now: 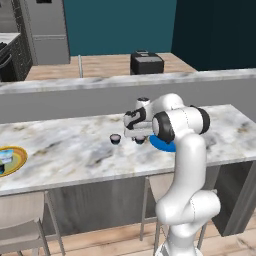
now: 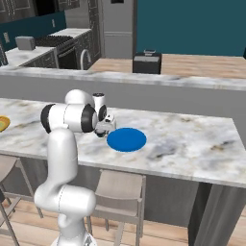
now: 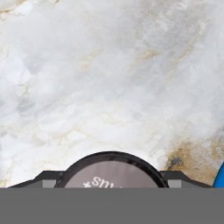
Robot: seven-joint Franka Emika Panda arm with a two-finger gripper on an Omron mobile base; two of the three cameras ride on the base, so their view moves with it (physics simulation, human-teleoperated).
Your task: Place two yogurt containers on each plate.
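Reaching down over a dark yogurt cup (image 3: 111,170) on the marble surface (image 1: 75,145), the pincer (image 3: 111,181) sits around it, grip unclear, probably to carry it to the blue plate (image 2: 126,139).

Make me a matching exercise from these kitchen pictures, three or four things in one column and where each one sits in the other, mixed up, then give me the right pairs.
Things:
1. blue plate
2. orange-rimmed plate
3. loose yogurt cup
4. black box

Places:
A. far left of the marble counter
B. at the marble ledge behind
C. on the marble, left of the gripper
D. on the marble, just right of the gripper

Pairs: 1-D, 2-A, 3-C, 4-B
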